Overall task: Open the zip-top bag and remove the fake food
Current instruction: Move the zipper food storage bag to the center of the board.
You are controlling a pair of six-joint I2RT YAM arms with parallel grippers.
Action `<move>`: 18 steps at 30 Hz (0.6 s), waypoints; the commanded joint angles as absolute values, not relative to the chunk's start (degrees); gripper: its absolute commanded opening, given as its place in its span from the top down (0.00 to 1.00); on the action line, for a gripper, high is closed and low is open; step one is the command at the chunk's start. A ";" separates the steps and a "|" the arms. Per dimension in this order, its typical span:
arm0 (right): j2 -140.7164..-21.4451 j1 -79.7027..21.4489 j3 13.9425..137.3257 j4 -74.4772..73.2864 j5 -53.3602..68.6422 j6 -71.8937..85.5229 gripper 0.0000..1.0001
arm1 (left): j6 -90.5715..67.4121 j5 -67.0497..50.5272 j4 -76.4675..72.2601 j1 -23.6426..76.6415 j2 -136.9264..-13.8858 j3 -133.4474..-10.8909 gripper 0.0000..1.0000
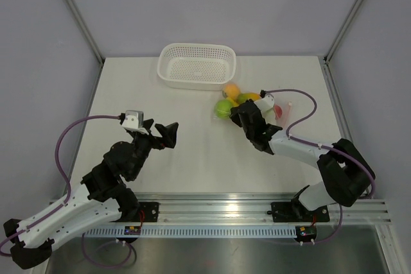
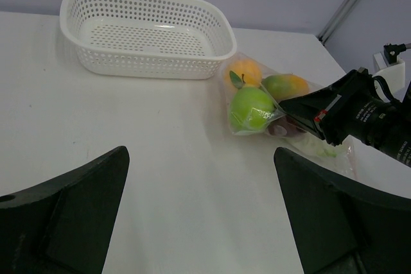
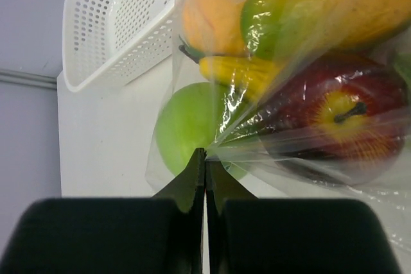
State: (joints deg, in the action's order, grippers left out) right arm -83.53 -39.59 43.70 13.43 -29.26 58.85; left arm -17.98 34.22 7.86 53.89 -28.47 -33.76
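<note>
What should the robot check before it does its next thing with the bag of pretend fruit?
1. The right gripper grips the zip-top bag: ok, fingers shut on a plastic fold.
2. The left gripper is open and ready: ok, but it is apart from the bag.
3. The bag is unzipped: cannot tell.
4. The fake food is out of the bag: not ok, it is inside.
5. The basket has room: ok, nothing in it.
</note>
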 commanded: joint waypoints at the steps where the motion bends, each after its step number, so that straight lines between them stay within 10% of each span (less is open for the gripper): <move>1: -84.90 -40.43 48.50 15.29 -25.15 55.11 0.99 | -18.10 33.75 5.54 53.79 -28.56 -34.72 0.01; 5: -84.29 -40.95 52.64 10.57 -18.12 48.71 0.48 | -17.93 33.84 5.54 53.79 -28.74 -34.72 0.01; 18: -72.25 -41.05 52.56 -5.79 -26.35 45.26 0.16 | -17.84 33.05 5.45 53.79 -30.67 -35.33 0.01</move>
